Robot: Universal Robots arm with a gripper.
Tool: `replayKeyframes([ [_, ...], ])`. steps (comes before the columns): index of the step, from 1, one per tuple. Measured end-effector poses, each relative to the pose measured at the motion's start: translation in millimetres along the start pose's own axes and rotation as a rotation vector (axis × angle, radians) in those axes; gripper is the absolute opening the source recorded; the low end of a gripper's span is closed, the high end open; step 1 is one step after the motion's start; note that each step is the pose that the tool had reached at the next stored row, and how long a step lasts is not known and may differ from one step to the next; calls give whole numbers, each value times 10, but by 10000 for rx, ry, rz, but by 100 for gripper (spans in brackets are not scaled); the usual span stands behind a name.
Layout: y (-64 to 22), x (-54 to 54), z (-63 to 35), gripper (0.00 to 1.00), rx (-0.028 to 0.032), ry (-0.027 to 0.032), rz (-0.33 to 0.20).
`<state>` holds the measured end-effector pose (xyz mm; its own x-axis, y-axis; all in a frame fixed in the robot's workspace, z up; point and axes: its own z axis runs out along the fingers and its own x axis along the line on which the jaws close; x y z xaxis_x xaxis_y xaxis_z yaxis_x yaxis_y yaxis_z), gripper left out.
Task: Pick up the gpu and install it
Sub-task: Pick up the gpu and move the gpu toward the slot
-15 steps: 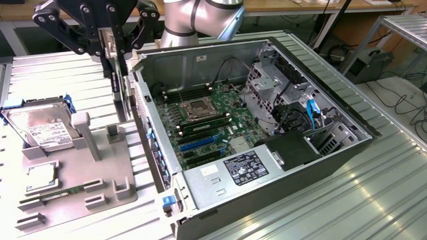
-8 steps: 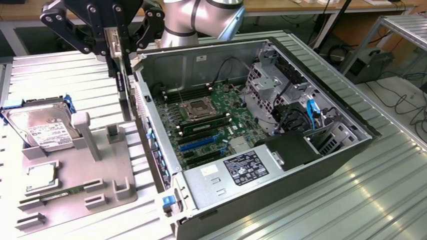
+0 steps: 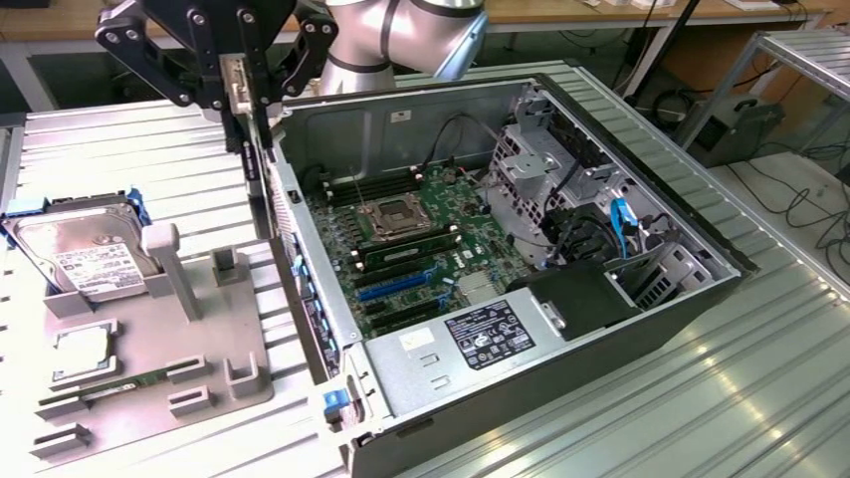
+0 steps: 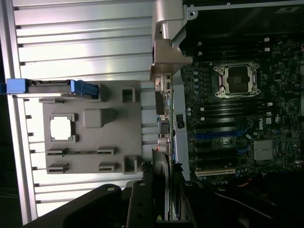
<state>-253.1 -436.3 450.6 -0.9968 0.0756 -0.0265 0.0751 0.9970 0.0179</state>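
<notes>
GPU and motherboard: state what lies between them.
The case wall stands between the GPU and the motherboard, seen in the wrist view.

Your arm (image 3: 398, 30) is smooth silver-grey metal, made of thick round tubes with bulging, capped joint housings. Your gripper (image 3: 237, 96) is matte black, built from flat linkage bars pinned together, with small pale round pivots dotting each joint. Its fingers (image 3: 303, 60) are the same black, angular and slim. In the wrist view, a round screw head (image 4: 110, 188) sits on the black housing.
</notes>
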Motion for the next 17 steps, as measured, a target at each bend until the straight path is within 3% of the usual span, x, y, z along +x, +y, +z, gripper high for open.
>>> replayKeyframes([
  [17,11,-148,8,26,21,-2,-1],
])
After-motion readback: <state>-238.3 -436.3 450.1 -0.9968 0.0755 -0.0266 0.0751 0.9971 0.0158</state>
